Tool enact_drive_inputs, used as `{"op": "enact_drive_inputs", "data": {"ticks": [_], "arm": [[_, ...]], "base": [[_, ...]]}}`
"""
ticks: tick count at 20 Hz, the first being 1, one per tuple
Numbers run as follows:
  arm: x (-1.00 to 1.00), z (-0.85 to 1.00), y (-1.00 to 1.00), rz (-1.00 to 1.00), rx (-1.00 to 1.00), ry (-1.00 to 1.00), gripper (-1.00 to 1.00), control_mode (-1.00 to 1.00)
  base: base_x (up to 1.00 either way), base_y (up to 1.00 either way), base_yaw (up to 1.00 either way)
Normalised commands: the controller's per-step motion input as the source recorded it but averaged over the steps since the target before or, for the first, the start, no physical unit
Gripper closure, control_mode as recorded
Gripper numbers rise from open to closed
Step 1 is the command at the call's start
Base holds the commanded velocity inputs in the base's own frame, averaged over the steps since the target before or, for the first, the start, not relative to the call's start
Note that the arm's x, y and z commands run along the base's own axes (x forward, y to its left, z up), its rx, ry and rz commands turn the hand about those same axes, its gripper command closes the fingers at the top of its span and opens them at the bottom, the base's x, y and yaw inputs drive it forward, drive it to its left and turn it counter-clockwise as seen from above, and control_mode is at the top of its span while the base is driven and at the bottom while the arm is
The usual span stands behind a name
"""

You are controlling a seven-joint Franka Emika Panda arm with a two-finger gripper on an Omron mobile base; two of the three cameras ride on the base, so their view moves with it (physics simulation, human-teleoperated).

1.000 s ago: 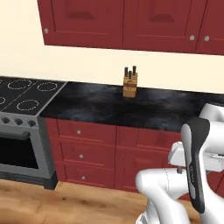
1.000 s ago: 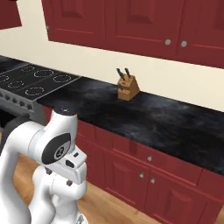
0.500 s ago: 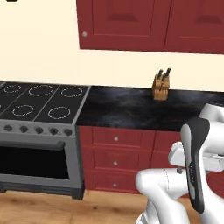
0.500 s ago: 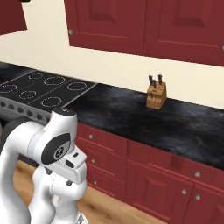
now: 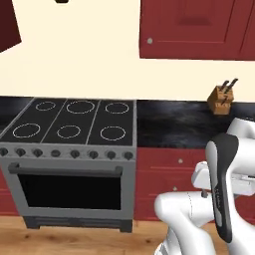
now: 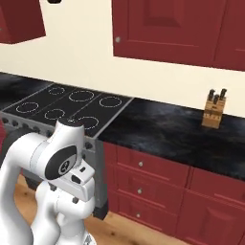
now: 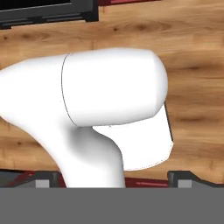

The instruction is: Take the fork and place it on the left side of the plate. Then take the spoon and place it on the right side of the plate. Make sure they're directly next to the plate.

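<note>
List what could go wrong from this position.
1. The stove and the counter's knife block are in sight, with no fork, spoon or plate in these views, so the search may drag on.
2. The folded arm sits near the red drawers; swinging out might clip them.

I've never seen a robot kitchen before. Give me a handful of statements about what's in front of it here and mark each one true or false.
1. A knife block stands on the black counter. True.
2. The stove has six burner rings on top. True.
3. The cabinet fronts under the counter are white. False: they are dark red.
4. The knife block sits on the stove. False: it is on the counter, well to the stove's right, near the wall.
5. The oven door hangs open. False: it is closed.
6. The floor is wood planks. True.
</note>
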Motion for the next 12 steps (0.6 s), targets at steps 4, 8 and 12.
{"op": "enact_drive_inputs", "data": {"ticks": [4,8,12], "arm": [[0.00,0.00,0.00,0.00,0.00,0.00,-1.00,1.00],[0.00,0.00,0.00,0.00,0.00,0.00,-1.00,1.00],[0.00,0.00,0.00,0.00,0.00,0.00,-1.00,1.00]], "base": [[0.25,1.00,-0.11],[0.22,1.00,-0.10],[0.21,1.00,-0.08]]}}
